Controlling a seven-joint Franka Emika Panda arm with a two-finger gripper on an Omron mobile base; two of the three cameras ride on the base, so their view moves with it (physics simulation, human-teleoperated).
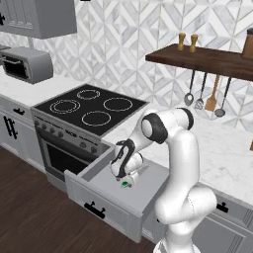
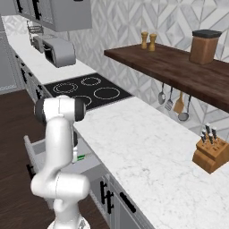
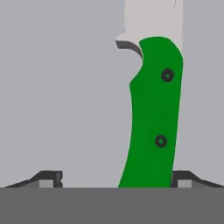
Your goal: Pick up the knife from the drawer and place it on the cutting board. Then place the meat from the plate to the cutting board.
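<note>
Although the arm's own bulk covers much of the open drawer from my right base camera, I can still pick out a sliver of green there, the knife lying on the drawer floor. In the left base view the tool is down inside the drawer with that green handle right at its tips. From the hand camera the knife runs away from me: green handle with two dark rivets close up, pale blade cut off by the top edge. The handle's butt drops out of sight at the bottom of that view, so I cannot see its end. The two fingertips sit wide apart, one on either side of the handle; the tool is spread and the far-side tip looks close to the handle, but I cannot tell if it touches.

The drawer is pulled out from the grey cabinets just beside the oven, under a white marbled counter. A black cooktop lies beyond, a toaster farther along. A dark wooden shelf carries two shakers and a brown canister, utensils hang below it, and a knife block stands on the counter. The floor is dark wood.
</note>
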